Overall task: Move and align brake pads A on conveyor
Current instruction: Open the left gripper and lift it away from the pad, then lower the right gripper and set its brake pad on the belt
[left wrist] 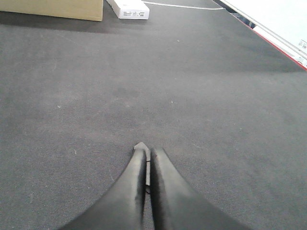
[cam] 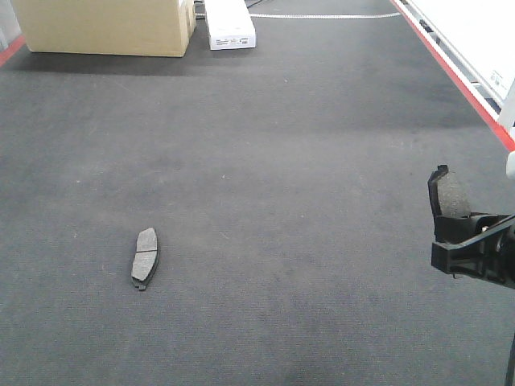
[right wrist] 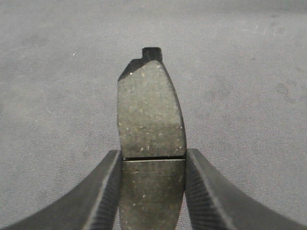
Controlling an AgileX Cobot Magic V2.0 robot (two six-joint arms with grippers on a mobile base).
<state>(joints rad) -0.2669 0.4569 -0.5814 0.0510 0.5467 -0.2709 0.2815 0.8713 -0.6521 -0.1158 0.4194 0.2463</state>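
One brake pad A (cam: 145, 257) lies flat on the dark grey conveyor (cam: 282, 161) at the lower left, its long axis pointing away from me. A second pad (right wrist: 151, 110) stands upright in my right gripper (right wrist: 152, 153), which is shut across its width at the centre groove. From the front, that held pad (cam: 451, 195) and the right gripper (cam: 467, 233) hang above the belt at the right edge. My left gripper (left wrist: 147, 151) is shut in the air, with the lying pad partly showing behind its fingers. It is out of the front view.
A cardboard box (cam: 105, 28) and a small white box (cam: 229, 24) stand on the belt at the far left. The red side edge (cam: 459, 80) runs along the right, with a white surface beyond it.
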